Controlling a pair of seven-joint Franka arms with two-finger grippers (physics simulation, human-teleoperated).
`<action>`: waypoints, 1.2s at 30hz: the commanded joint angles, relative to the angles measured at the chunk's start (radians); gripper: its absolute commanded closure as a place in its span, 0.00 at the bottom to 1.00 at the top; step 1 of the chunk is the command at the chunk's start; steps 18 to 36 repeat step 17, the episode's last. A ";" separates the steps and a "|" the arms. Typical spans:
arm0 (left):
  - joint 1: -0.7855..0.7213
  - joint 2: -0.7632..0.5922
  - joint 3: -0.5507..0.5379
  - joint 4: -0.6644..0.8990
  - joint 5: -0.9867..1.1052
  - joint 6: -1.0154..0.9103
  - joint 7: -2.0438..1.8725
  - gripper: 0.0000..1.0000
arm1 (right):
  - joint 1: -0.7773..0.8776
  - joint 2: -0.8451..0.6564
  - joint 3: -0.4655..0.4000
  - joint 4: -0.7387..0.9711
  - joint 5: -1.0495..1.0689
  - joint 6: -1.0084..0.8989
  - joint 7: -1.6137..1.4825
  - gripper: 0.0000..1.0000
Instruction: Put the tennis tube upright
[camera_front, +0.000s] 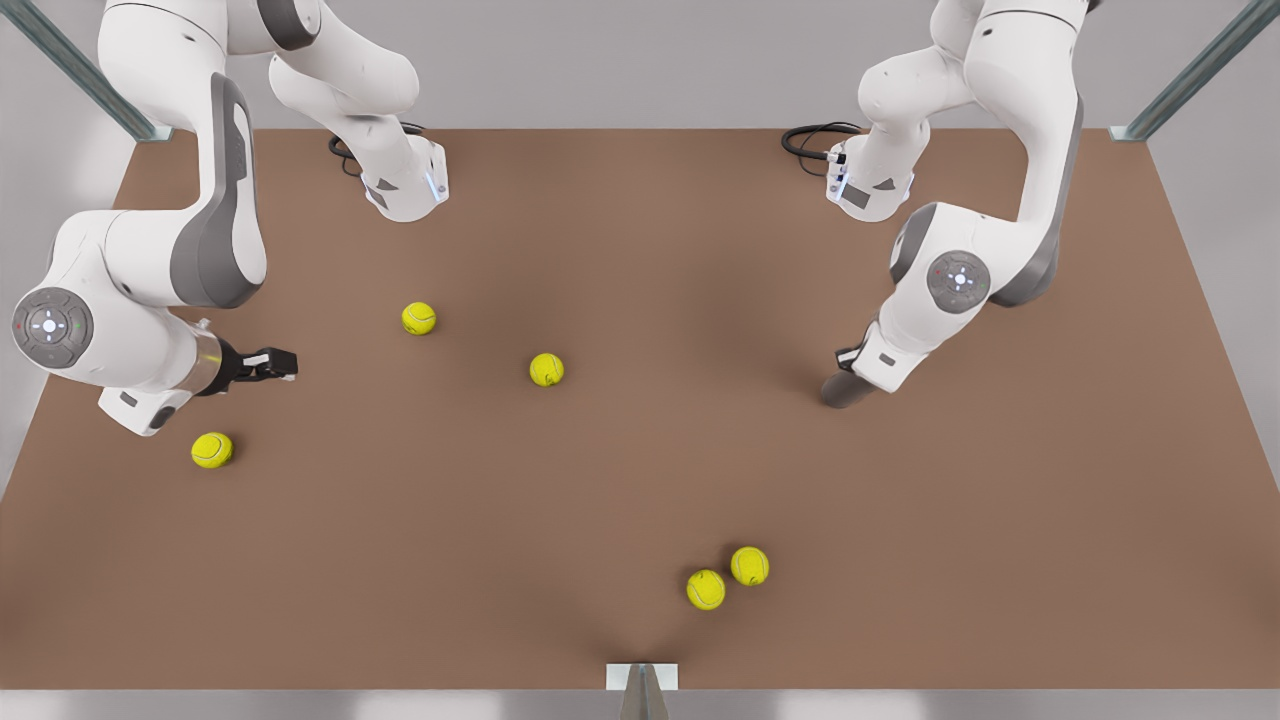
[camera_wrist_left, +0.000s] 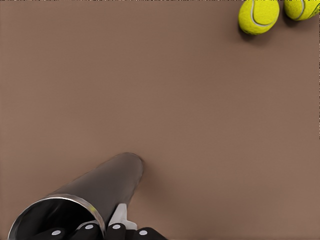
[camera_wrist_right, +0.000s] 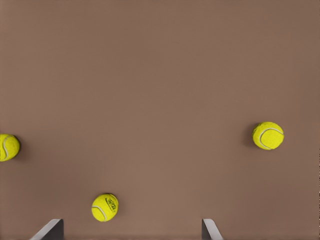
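Left end effector (camera_front: 858, 378) clamped, right end effector (camera_front: 272, 365) (waiting) spread

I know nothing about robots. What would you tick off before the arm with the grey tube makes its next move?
1. Grip: the left gripper is closed on the tennis tube at its open rim. Ok.
2. Tube upright: it leans, and its far end seems to rest on the table. Not ok.
3. Room around that far end: the nearest tennis ball lies well off. Ok.
4. Tube empty: its inside is dark. Cannot tell.
5. Other arm out of the way: the right gripper waits open at the front view's left, far from the tube. Ok.
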 joint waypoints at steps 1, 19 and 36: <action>0.000 0.002 0.000 0.001 -0.004 0.000 0.002 0.79 | 0.000 0.000 0.000 0.000 0.000 0.000 0.000 0.00; 0.126 -0.317 0.003 0.277 -0.119 -0.580 0.250 0.00 | 0.000 0.001 0.000 0.000 0.002 0.000 0.000 0.00; 0.126 -0.317 0.003 0.277 -0.119 -0.580 0.250 0.00 | 0.000 0.001 0.000 0.000 0.002 0.000 0.000 0.00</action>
